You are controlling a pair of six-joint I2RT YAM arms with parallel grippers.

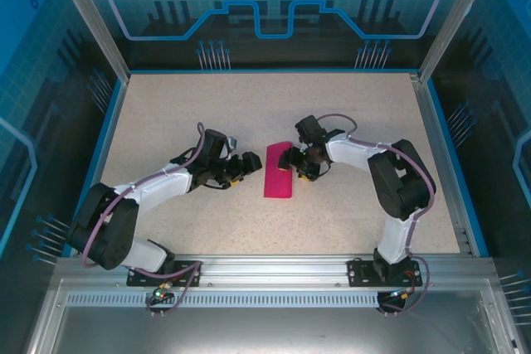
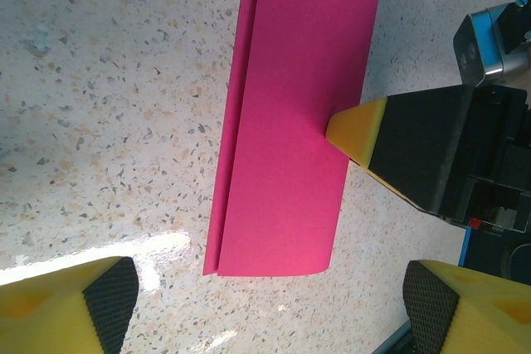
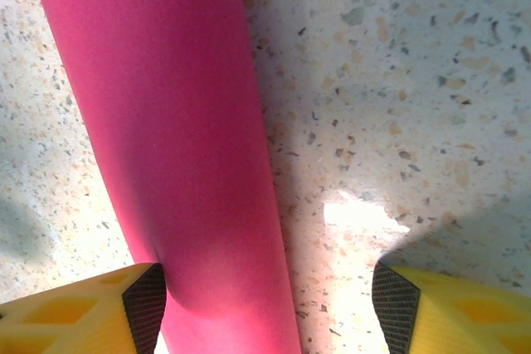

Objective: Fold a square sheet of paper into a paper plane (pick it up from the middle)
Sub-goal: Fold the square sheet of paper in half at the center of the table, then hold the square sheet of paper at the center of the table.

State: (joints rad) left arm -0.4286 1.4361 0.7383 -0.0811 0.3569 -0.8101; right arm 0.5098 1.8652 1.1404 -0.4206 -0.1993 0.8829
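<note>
The square sheet of paper (image 1: 278, 172), folded to a long strip, lies flat on the speckled table (image 1: 348, 105) between both grippers. The left gripper (image 1: 246, 168) stands just beside its left edge, jaws apart. The right gripper (image 1: 296, 163) has its jaws apart, with one fingertip (image 2: 357, 126) touching the right edge.
</note>
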